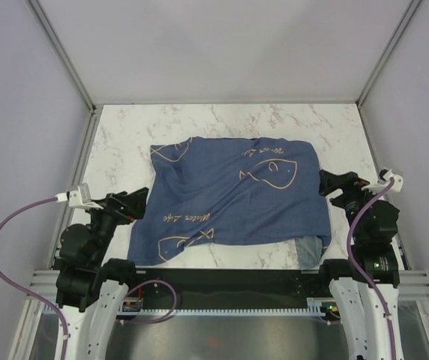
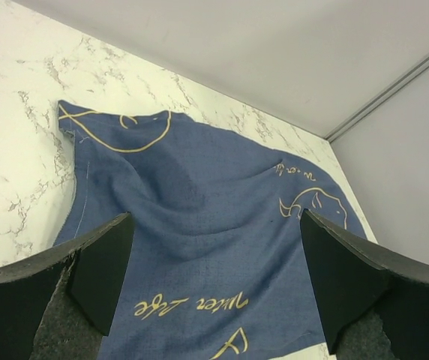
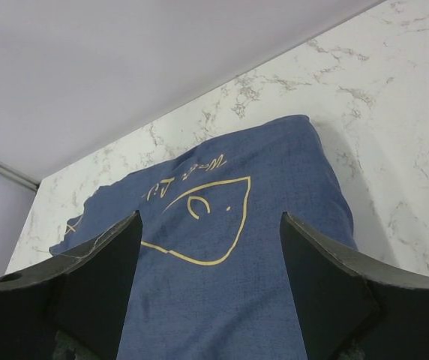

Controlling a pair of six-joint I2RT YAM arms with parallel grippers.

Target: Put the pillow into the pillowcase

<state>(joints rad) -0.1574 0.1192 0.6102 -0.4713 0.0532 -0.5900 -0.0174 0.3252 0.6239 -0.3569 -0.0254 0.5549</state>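
The dark blue pillowcase with cream fish outlines and lettering lies rumpled across the middle of the marble table. Its right part bulges. A paler grey-blue bit of its inner side shows at the near right corner. The pillow is hidden. My left gripper is open at the case's left edge, with nothing between its fingers. It points almost level, well above the cloth, jaws wide. My right gripper is open at the case's right edge, above the fish print, holding nothing.
Pale walls close in the table at the back and on both sides, with metal frame posts in the corners. A black rail runs along the near edge between the arm bases. Purple cables loop beside each arm.
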